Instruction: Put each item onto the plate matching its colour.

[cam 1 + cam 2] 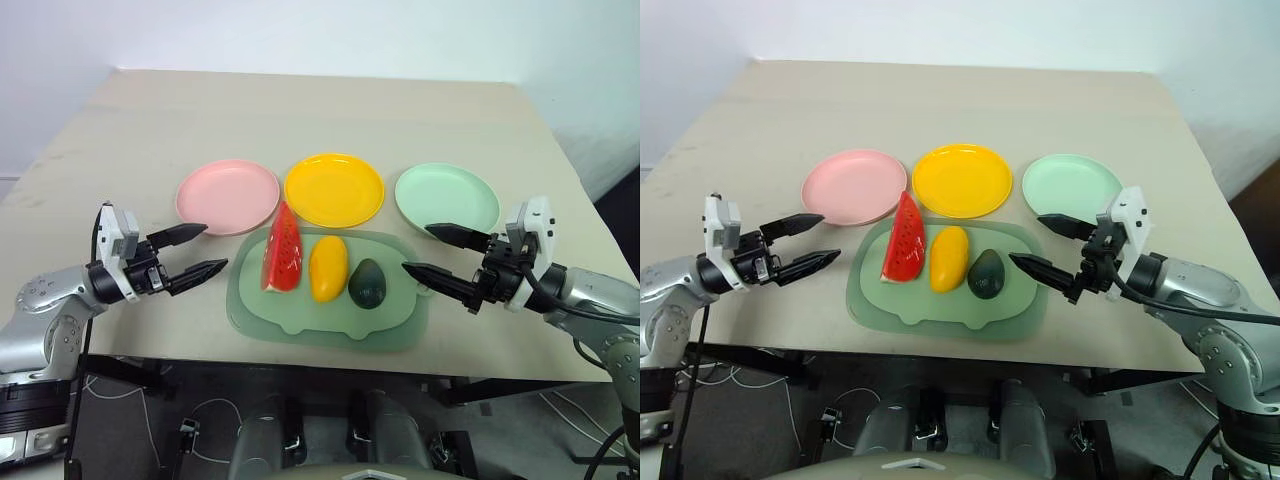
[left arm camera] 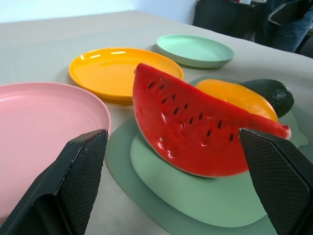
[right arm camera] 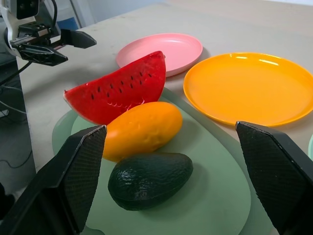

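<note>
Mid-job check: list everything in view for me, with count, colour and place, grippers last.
table: one, beige, under everything
mat: one, pale green, near edge
pink plate: one, behind the mat, left
yellow plate: one, middle
mint green plate: one, right
watermelon wedge: one, red, on the mat, left
mango: one, yellow-orange, on the mat, middle
avocado: one, dark green, on the mat, right
left gripper: open, left of the mat
right gripper: open, right of the mat

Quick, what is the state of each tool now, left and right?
Left tool: open, holding nothing, beside the pink plate.
Right tool: open, holding nothing, near the avocado.
</note>
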Robot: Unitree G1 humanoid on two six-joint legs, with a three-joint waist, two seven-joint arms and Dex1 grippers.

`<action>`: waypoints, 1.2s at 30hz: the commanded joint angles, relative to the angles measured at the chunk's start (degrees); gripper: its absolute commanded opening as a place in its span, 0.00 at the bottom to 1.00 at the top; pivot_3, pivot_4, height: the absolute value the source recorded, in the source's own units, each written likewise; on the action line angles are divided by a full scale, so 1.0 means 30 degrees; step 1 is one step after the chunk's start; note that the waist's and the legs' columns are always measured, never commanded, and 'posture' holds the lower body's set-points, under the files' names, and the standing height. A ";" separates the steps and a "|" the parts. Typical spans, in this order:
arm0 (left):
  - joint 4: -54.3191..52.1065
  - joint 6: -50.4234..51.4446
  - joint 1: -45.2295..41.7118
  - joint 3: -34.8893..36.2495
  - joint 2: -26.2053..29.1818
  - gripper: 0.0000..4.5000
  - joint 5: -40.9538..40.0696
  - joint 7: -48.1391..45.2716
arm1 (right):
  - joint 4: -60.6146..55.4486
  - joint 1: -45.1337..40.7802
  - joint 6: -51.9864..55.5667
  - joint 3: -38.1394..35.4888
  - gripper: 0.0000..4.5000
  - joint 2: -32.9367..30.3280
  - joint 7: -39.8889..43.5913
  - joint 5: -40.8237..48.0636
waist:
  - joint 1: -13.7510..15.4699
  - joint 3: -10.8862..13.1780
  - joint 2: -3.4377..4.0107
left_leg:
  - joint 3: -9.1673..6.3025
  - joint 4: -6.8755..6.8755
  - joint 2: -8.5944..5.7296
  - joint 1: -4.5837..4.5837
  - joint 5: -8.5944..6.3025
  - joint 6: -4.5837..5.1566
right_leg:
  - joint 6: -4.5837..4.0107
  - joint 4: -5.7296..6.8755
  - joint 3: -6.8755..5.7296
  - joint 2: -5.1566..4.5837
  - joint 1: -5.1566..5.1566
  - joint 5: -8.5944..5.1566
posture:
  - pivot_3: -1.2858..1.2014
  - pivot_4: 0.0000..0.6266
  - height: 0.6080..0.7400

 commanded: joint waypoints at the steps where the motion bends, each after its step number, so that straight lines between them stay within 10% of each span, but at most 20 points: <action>1: 0.0032 -0.0483 -0.0082 0.0205 0.0161 1.00 0.0168 -0.0219 | -0.0198 -0.0044 -0.0666 -0.0344 1.00 -0.0118 0.0297 -0.0172 | 0.0002 0.0000 0.0000 | 0.0001 0.0000 0.0000 0.0000 0.0000 0.0000 | 0.0001 0.0000 0.0000 0.0000 0.0000 0.0000 | 0.52 0.24 0.67; 36: -0.1354 0.0314 -0.1168 -0.1144 -0.0727 1.00 0.0120 0.0094 | -0.0587 -0.1453 0.2899 0.5292 1.00 0.1898 -0.4536 -0.3110 | -0.0024 0.0000 0.0001 | 0.0002 -0.0004 0.0001 -0.0009 0.0000 -0.0003 | 0.0015 -0.0003 0.0002 -0.0004 -0.0014 -0.0014 | 0.52 0.24 0.67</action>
